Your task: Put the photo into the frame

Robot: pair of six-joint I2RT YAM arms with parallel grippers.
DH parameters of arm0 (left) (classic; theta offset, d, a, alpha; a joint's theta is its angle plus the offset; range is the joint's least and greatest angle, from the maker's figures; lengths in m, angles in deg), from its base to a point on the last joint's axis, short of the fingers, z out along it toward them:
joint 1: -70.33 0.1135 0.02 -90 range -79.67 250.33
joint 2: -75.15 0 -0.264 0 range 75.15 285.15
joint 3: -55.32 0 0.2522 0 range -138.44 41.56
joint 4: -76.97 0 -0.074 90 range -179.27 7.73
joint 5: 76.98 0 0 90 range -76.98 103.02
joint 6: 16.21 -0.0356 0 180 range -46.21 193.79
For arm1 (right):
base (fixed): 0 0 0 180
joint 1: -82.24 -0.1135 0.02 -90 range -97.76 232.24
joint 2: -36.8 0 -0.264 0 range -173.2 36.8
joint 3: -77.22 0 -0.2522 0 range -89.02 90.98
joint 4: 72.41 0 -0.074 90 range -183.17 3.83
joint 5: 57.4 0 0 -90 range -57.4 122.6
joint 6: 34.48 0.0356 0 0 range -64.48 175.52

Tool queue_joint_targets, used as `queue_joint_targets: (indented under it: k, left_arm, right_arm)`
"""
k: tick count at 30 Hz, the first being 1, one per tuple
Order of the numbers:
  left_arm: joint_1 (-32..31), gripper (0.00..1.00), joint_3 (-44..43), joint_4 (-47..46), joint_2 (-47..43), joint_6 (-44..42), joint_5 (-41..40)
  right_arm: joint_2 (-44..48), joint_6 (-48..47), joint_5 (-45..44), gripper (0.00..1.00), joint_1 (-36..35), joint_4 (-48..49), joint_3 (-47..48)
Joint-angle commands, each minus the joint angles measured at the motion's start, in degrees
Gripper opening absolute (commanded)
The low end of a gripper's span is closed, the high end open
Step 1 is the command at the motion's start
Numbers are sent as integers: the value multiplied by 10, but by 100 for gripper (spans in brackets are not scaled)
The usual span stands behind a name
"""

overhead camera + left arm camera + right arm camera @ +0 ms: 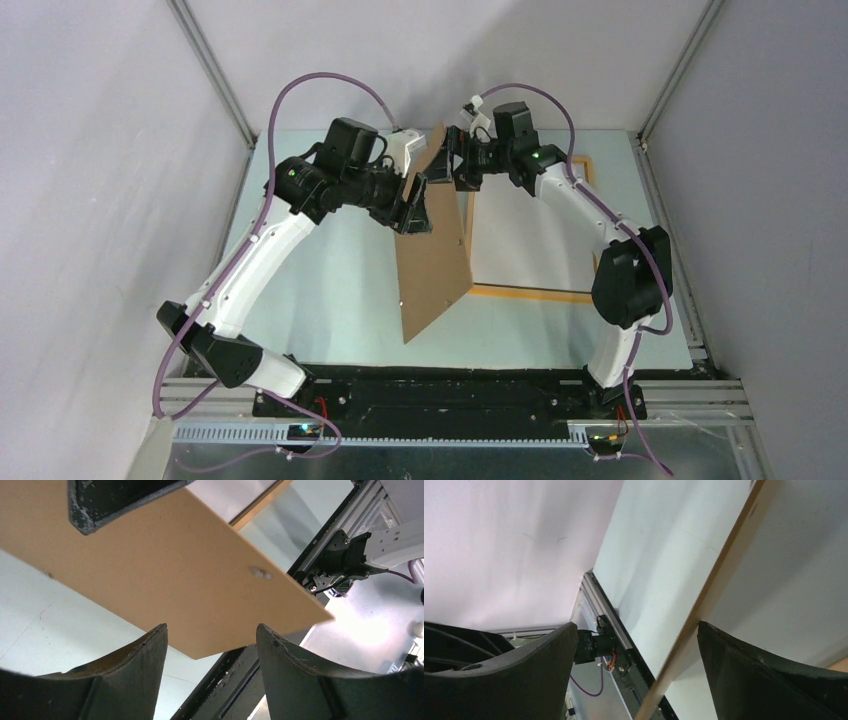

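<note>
left gripper open, fingertips just short of the brown board's left edge. right gripper wide open, straddling the opposite edge near the top, not pinching it. board tilted up mid-table. frame lies flat to the right, with the photo white side up inside it. bare table left of the board.

frame left side behind backing board (tilted), far edge under right arm

**Board Raised Between Both Arms**

The brown board stands tilted at mid-table, its near corner low over the table and its far end lifted. The left gripper sits at its left face, the right gripper at its far right edge. The frame lies flat to the right, partly hidden by the board, with a white panel inside.
</note>
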Motion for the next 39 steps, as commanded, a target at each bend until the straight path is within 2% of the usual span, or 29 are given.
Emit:
queue_joint_targets:
  k: [1,4,11,13,14,15,16,18,22,27,31,39]
  left_arm:
    - [-4,71,-6,-10,-24,-20,-3]
    - [-3,71,-3,-10,-34,-27,-18]
    - [-3,72,15,-10,-60,-36,-39]
    - [-3,72,18,-10,-65,-38,-42]
    - [-3,72,18,-10,-68,-39,-43]
    - [-2,72,19,-10,-70,-42,-46]
    - [-2,72,20,-10,-73,-44,-48]
    - [2,72,25,-10,-77,-46,-49]
    - [27,72,38,-10,-79,-46,-34]
    - [88,72,50,-13,-66,-64,-5]
    - [115,71,54,-26,-54,-73,-6]
    - [132,71,61,-46,-22,-74,-6]
  right_arm:
    - [50,-39,-39,90,-10,-23,-20]
    - [56,-61,-59,83,-6,-33,-44]
    - [59,-121,-111,48,0,-59,-71]
    - [54,-130,-116,36,0,-58,-87]
    - [51,-132,-122,23,0,-57,-92]
    - [49,-139,-125,17,0,-57,-101]
    - [46,-142,-130,7,0,-58,-104]
    - [45,-150,-135,0,5,-57,-113]
    - [54,-152,-124,0,23,-47,-125]
    - [90,-117,-81,0,62,4,-173]
    - [142,-46,-17,0,108,94,-239]
    - [219,111,81,0,234,274,-342]
